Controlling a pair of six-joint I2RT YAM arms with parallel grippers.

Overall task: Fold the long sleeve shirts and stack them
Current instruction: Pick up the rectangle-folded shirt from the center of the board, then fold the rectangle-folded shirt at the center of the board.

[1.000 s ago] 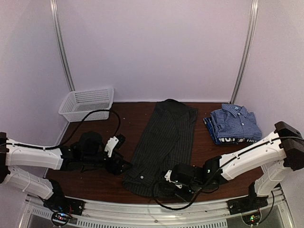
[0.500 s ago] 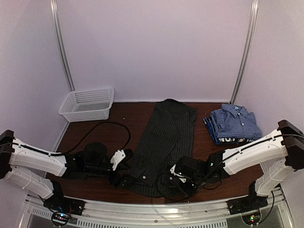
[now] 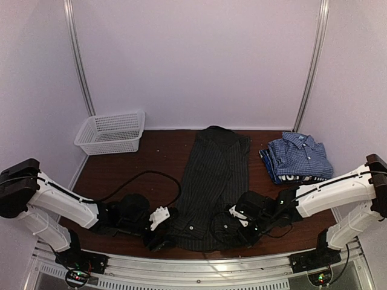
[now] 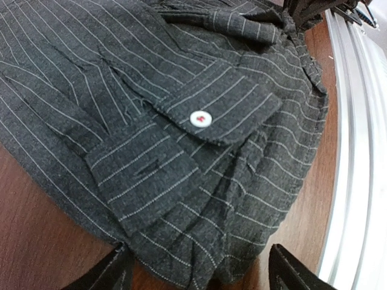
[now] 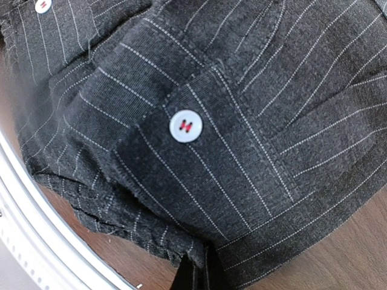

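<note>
A black pinstriped long sleeve shirt lies lengthwise in the middle of the brown table, its near end bunched. My left gripper sits at the shirt's near left corner. In the left wrist view it is open, one of its fingertips on each side of the hem below a buttoned cuff. My right gripper is at the near right part of the shirt. In the right wrist view it is shut on the shirt's edge below a pale button.
Folded blue-white checked shirts are stacked at the back right, a navy one beneath them. A white mesh basket stands at the back left. A metal rail runs along the near table edge, close to both grippers. A black cable loops over the left side.
Both grippers moved right along the shirt's near end. The right gripper closed on the cloth. The left gripper came up to the near left corner, still open.
</note>
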